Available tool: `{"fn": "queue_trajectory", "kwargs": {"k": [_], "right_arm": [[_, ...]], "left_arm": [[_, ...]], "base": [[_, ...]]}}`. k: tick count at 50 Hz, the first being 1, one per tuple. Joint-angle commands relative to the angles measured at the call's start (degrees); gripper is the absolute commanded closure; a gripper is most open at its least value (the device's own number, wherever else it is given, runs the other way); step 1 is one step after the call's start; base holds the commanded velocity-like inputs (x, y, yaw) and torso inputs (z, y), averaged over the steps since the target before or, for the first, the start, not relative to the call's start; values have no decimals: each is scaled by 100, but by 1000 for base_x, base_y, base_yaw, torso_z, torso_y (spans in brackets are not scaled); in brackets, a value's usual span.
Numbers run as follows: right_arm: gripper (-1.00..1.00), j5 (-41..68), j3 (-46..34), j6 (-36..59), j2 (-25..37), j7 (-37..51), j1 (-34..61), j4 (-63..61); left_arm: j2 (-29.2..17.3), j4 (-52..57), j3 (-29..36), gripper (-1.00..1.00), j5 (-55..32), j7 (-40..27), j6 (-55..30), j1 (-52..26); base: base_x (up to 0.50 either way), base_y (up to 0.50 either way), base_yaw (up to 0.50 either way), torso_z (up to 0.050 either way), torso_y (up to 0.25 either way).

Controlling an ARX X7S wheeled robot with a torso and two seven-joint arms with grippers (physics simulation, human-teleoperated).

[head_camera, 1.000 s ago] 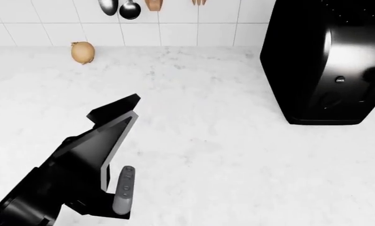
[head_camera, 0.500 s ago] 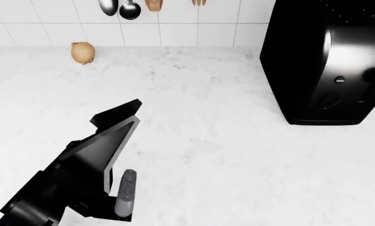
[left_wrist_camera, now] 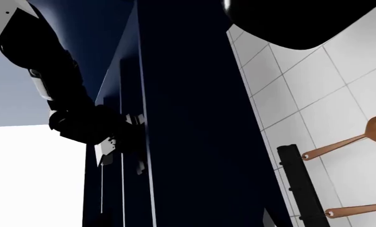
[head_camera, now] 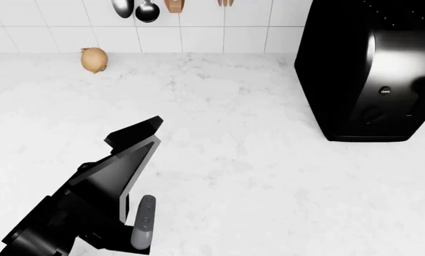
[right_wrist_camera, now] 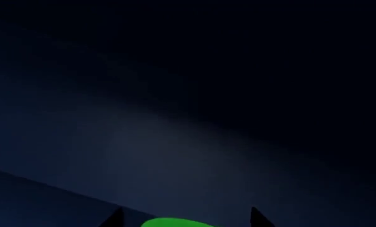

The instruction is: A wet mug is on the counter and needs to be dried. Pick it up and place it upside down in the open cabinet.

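Note:
The bright-green mug [right_wrist_camera: 175,223] shows only in the right wrist view, as a sliver between the two dark fingertips of my right gripper [right_wrist_camera: 186,218], which is shut on it. Behind it is a dark navy cabinet surface [right_wrist_camera: 175,118]. The left wrist view shows my right arm [left_wrist_camera: 74,118] reaching against the navy cabinet [left_wrist_camera: 188,118]. My left gripper [left_wrist_camera: 184,221] is open and empty, with only its tips showing. My left arm [head_camera: 105,181] hangs over the white marble counter [head_camera: 234,160]. The mug and right gripper are out of the head view.
A black toaster [head_camera: 372,74] stands at the counter's right. A tan onion [head_camera: 93,58] lies by the tiled wall at the back left. Utensils [head_camera: 146,9] hang on the wall; copper ones [left_wrist_camera: 346,142] on a black rail [left_wrist_camera: 298,189] show in the left wrist view.
My left arm has slid slightly towards the near edge of the counter in the head view. The onion and toaster have not moved.

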Motion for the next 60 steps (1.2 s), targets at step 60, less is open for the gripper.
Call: {"fn": "queue_trajectory", "kwargs": {"k": [60], "right_arm": [[-100, 6844, 1959, 5042, 2927, 2645, -1682, -5436]], "left_arm": [[-78, 342, -167, -100, 56, 123, -63, 42]], "base": [[-1, 0, -1, -2, 114]]}}
